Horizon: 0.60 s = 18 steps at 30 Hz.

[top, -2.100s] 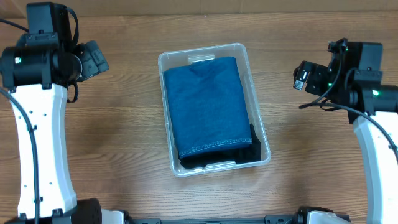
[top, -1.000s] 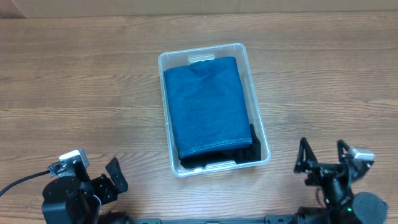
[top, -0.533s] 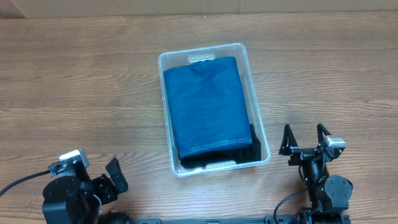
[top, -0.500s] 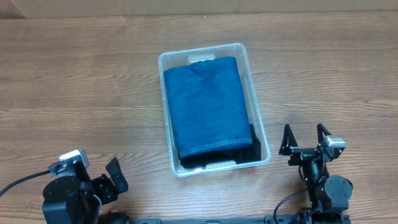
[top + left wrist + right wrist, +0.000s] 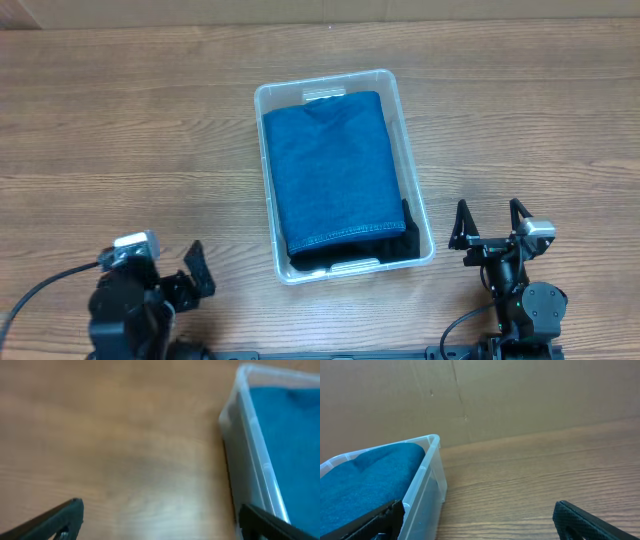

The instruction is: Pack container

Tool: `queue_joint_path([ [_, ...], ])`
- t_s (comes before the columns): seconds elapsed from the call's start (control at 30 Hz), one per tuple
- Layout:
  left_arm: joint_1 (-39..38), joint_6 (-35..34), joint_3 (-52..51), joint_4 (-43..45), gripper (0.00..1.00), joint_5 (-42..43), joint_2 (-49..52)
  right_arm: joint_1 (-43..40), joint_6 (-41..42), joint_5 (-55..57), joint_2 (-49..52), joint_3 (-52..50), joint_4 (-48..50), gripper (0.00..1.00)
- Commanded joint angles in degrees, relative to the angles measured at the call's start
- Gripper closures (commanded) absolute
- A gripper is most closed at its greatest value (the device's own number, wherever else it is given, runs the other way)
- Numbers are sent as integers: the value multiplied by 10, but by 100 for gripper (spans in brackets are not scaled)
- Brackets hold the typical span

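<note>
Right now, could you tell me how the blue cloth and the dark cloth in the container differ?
The blue cloth lies on top, covering most of the container; the dark cloth lies beneath, showing only at the near end. Both sit inside it.

Wood-grain table [image 5: 150,120]; brown cardboard wall [image 5: 520,395] along far edge; even light.
</note>
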Motion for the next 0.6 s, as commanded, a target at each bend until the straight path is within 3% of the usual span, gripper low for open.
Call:
queue_joint_path([
  [0.0, -2, 64, -173, 172, 0, 18, -103, 3, 0, 3, -3, -3, 3, 0],
  [0.07, -2, 76, -237, 264, 0, 23, -141, 3, 0, 3, -3, -3, 3, 0],
  [0.2, -2, 79, -396, 551, 0, 22, -192, 3, 0, 3, -3, -3, 3, 0],
  [0.23, -2, 80, -431, 580, 0, 20, -192, 3, 0, 3, -3, -3, 3, 0],
  [0.57, -2, 82, -429, 549, 0, 35, -191, 3, 0, 3, -3, -3, 3, 0],
])
